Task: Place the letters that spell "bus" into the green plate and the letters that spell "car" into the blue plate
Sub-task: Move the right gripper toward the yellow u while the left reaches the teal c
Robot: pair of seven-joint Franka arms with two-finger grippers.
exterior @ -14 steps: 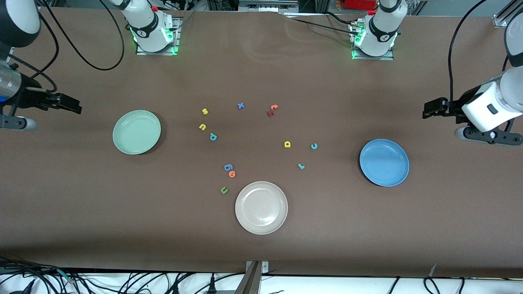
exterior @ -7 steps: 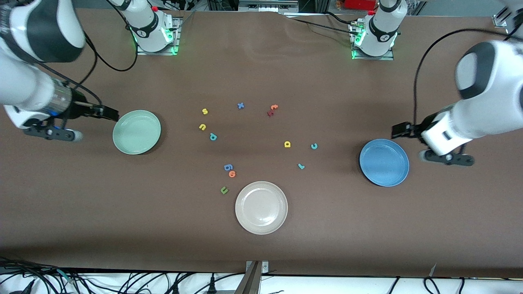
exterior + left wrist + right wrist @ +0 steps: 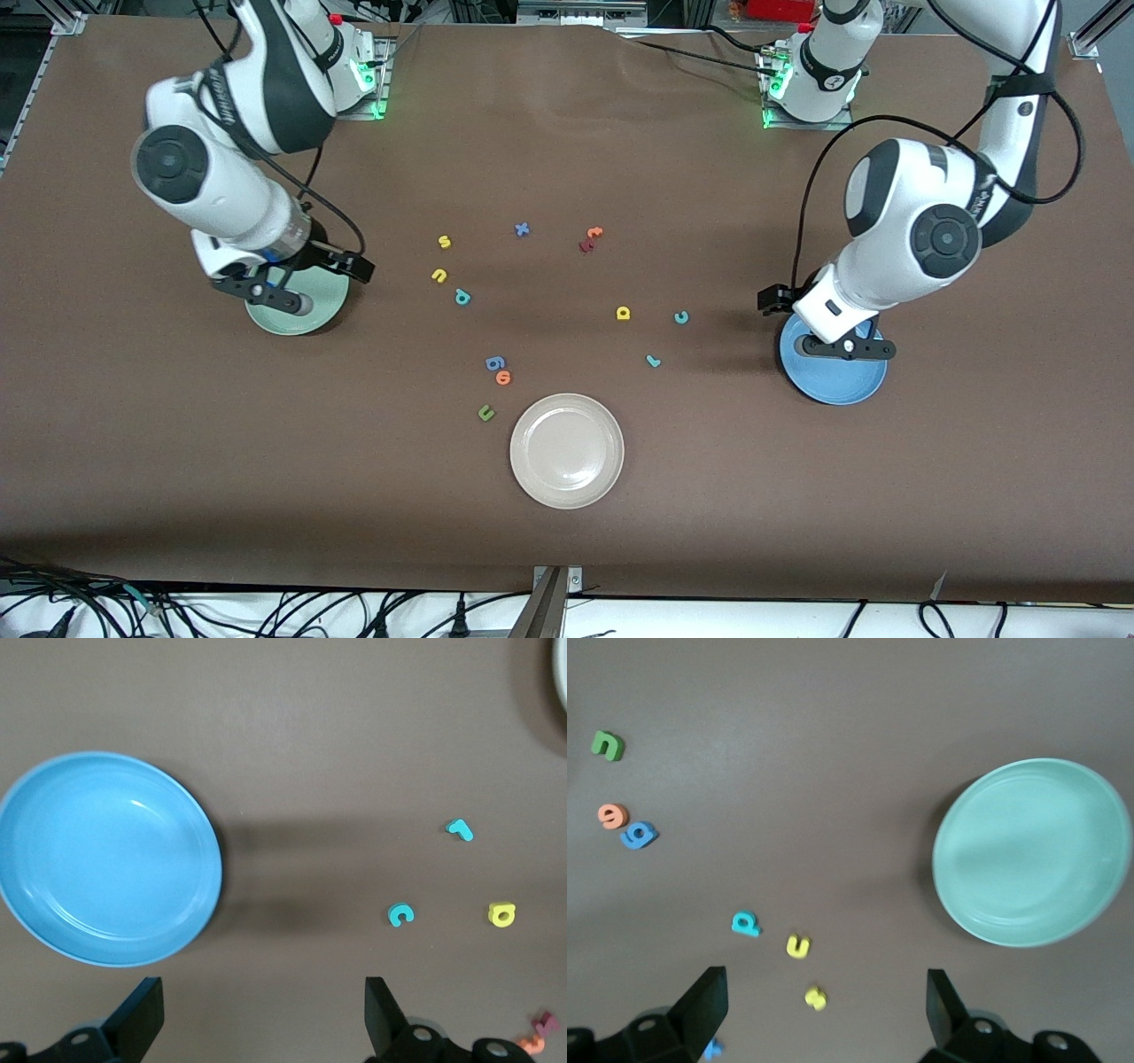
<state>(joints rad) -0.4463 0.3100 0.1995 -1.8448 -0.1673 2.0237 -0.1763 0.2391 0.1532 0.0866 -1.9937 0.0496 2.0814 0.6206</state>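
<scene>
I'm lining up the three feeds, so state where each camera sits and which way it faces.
Front view: high across the table, facing both bases; shows both arms, the green plate, the blue plate and a beige plate.
Left wrist view: on the left arm, looking down; the open left gripper, blue plate, teal c.
Right wrist view: on the right arm, looking down; the open right gripper, green plate, teal p.
Shared: each wrist view's plate and letters also appear in the front view.

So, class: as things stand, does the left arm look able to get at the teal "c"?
Probably yes: the left gripper, fingers open, hangs by the blue plate, and only bare table lies between it and the teal "c".
</scene>
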